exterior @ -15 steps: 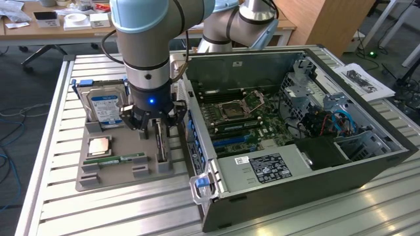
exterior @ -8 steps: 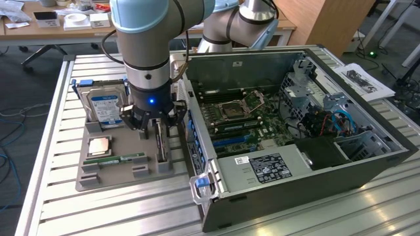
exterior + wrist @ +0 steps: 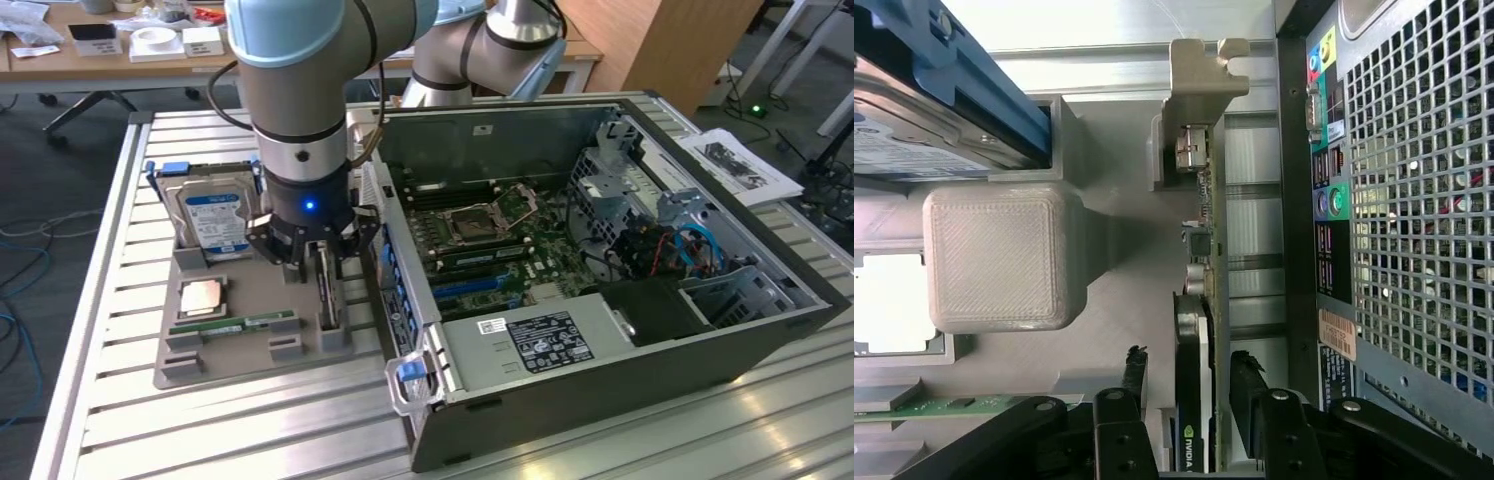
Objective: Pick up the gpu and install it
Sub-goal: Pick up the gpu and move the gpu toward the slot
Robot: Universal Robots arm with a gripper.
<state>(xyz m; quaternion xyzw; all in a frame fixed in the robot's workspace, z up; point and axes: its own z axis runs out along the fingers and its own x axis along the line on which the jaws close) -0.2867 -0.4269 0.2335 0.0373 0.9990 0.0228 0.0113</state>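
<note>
Your fingers (image 3: pixel 1246 390) stand open on both sides of the gpu (image 3: pixel 1194 420), not yet pressing it. It stands on edge in the grey holder (image 3: pixel 214 370), just beside the computer case (image 3: pixel 601 390). Probably light, stiff, fragile: pinch its flat faces gently, away from small components.

I count one gpu (image 3: pixel 327 300), one hard drive (image 3: pixel 214 215), one processor chip (image 3: pixel 200 297) and one memory stick (image 3: pixel 234 326), all on a single gray tray (image 3: pixel 227 368) at frame left. One open computer case (image 3: pixel 641 375) sits at right.
</note>
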